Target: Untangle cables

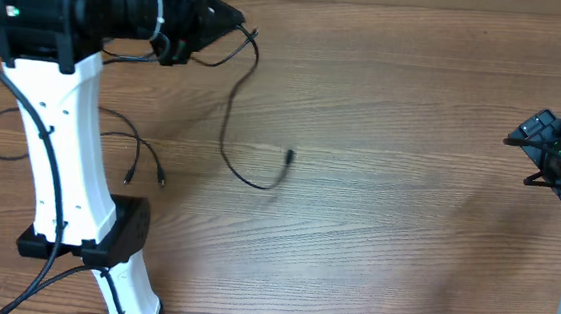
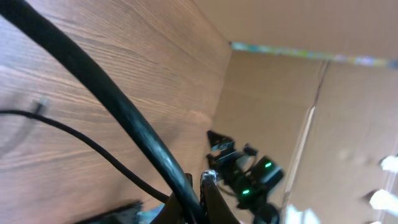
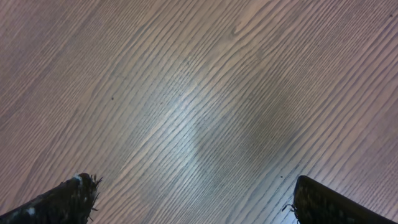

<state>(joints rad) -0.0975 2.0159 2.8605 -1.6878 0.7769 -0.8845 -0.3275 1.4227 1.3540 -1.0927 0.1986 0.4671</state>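
1. Your left gripper (image 1: 233,18) sits at the far left of the table (image 1: 405,227). Its jaws are pressed together, pinching one end of a thin black cable (image 1: 231,103). The left wrist view agrees: the tips are closed with cord running into them.
2. From the jaws the held cable drops to the wood, runs toward the near side and hooks round. It ends in a small plug (image 1: 288,158) lying free, well apart from the other cord. I'd count this one as pulled out.
3. Your right gripper (image 1: 526,156) is at the right edge with its jaws spread wide and nothing in them. Its wrist view shows only bare wood grain between the fingers, with no cable near it.
4. The other cable lies in a loose loop beside the left arm (image 1: 62,130). Its plug ends (image 1: 128,178) sit close side by side.
5. The arm covers the middle of that cable, so I can't tell whether its strands cross, are knotted or only overlap.
6. Progress, my read:
   - No tight coil is visible anywhere.
   - One cord of two is clear.
   - Call it about halfway.
7. What's left:
   - Set the held cable down where it stays clear.
   - Pull the remaining loop apart until each cord lies on its own.
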